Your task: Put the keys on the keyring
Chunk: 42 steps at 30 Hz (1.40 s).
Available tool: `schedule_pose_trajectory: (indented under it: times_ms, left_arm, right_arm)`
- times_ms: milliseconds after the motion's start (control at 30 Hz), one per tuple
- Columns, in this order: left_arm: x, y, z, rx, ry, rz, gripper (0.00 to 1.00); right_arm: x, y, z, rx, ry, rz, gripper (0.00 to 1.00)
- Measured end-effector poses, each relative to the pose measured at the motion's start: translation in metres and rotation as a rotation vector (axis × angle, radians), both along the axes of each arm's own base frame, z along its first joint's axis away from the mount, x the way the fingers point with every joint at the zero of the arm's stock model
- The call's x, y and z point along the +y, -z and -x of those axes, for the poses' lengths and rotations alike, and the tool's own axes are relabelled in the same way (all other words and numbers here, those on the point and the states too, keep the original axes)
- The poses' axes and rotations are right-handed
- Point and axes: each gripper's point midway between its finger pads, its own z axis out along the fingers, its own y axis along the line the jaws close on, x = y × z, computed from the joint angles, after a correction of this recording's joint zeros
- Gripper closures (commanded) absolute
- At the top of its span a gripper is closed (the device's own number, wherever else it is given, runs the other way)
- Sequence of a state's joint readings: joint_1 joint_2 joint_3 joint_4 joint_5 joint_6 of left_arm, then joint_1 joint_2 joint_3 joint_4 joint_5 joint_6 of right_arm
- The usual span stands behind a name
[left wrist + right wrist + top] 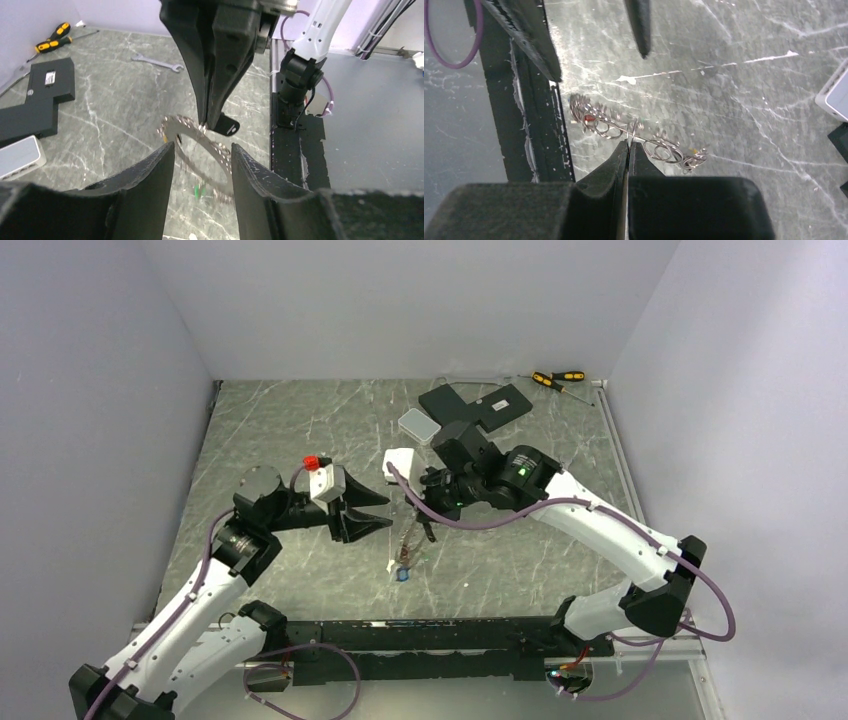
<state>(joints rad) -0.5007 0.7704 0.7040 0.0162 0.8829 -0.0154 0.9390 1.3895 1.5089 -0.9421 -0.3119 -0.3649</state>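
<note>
My right gripper (424,528) is shut on the rim of the silver keyring (408,540) and holds it above the table. In the right wrist view the gripper (628,143) pinches the keyring (659,148), which shows edge-on with small wire loops along it. My left gripper (384,512) is open and empty, just left of the ring. In the left wrist view its fingers (162,167) frame the keyring (192,131). A blue-tagged key (403,577) sits below the ring. A green key (198,190) shows blurred under it. I cannot tell whether they hang from the ring.
A black flat box (478,406) and a white case (418,424) lie at the back. Two yellow-handled screwdrivers (556,379) lie by the far wall. A silver wrench (157,61) lies on the table. A black rail (430,635) runs along the near edge.
</note>
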Motion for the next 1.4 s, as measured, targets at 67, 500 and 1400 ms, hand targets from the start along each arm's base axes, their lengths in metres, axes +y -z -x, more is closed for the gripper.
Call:
schedule_pose_trajectory:
  times_ms: [67,500,1400]
  left_arm:
    - [-0.002,-0.006,0.003,-0.016,0.023,0.024,0.53]
    - [-0.007,-0.013,0.022,-0.027,0.149,0.064,0.61]
    - [-0.019,0.015,0.036,0.064,0.248,-0.004,0.82]
  right_arm:
    - [0.005,0.000,0.006,-0.004,-0.029,0.000,1.00]
    - [0.020,-0.001,0.031,-0.007,-0.125,-0.006,1.00]
    - [0.029,-0.013,0.044,-0.018,-0.172,-0.049,1.00]
